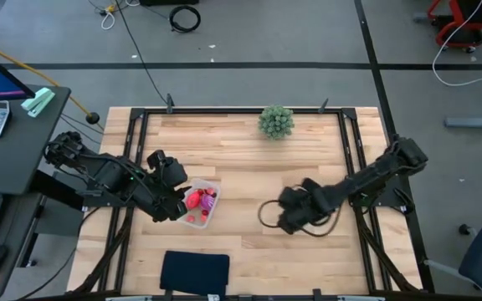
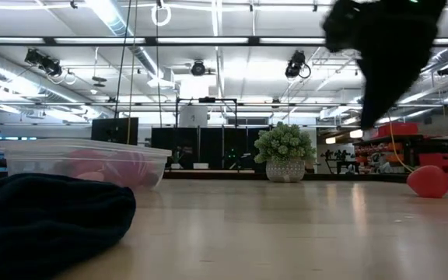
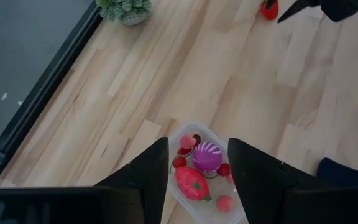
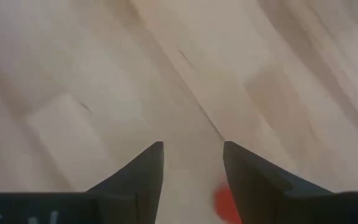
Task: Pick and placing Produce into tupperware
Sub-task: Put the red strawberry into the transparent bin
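right hand (image 4: 192,180) spread above lone red berry (image 4: 227,203) (right of tupperware (image 1: 200,205)); centre it before pinching; left hand (image 3: 197,171) spread over tupperware.

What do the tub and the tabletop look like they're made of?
The tupperware looks like clear, thin plastic: the produce inside shows through its walls. The table appears to be pale wood planks with visible grain and seams, smooth with a slight sheen.
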`<action>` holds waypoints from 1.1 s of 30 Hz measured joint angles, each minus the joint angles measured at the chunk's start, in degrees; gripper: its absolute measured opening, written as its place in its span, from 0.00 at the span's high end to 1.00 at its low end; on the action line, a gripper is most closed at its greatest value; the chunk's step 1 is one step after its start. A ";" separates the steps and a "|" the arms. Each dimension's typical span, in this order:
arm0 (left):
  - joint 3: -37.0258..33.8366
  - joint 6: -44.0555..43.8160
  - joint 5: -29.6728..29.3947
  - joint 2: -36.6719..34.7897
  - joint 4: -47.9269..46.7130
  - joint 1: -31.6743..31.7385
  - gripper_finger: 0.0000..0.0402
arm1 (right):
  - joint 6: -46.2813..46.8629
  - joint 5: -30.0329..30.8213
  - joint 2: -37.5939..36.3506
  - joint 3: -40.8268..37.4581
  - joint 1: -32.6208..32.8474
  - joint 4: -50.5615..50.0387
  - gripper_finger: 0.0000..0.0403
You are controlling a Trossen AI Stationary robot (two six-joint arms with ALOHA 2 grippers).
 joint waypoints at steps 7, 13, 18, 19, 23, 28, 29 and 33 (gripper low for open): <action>0.00 0.04 -2.18 0.07 0.01 0.15 0.57 | 18.46 2.73 -8.06 -11.82 3.56 -0.14 0.56; 0.00 0.07 -2.84 0.13 0.01 0.17 0.57 | 27.61 3.30 -12.33 -18.30 3.25 0.00 0.57; 0.00 0.11 -2.84 0.13 0.03 0.20 0.57 | 31.39 3.03 -12.37 -22.05 3.27 0.21 0.57; 0.00 0.15 -2.85 0.13 0.03 0.20 0.57 | 31.40 3.06 -12.26 -22.52 3.27 0.36 0.57; 0.00 0.22 -2.86 0.13 0.01 0.20 0.57 | 31.44 3.25 -12.22 -23.29 3.27 1.86 0.57; 0.00 0.20 -2.89 0.13 0.01 0.20 0.57 | 31.45 3.40 -12.22 -23.27 3.27 3.26 0.57; 0.00 0.20 -2.89 0.13 0.01 0.20 0.57 | 31.52 3.44 -12.22 -23.27 3.27 3.24 0.57; 0.00 0.19 -2.89 0.13 0.01 0.20 0.57 | 32.15 3.45 -12.22 -23.27 3.27 3.62 0.56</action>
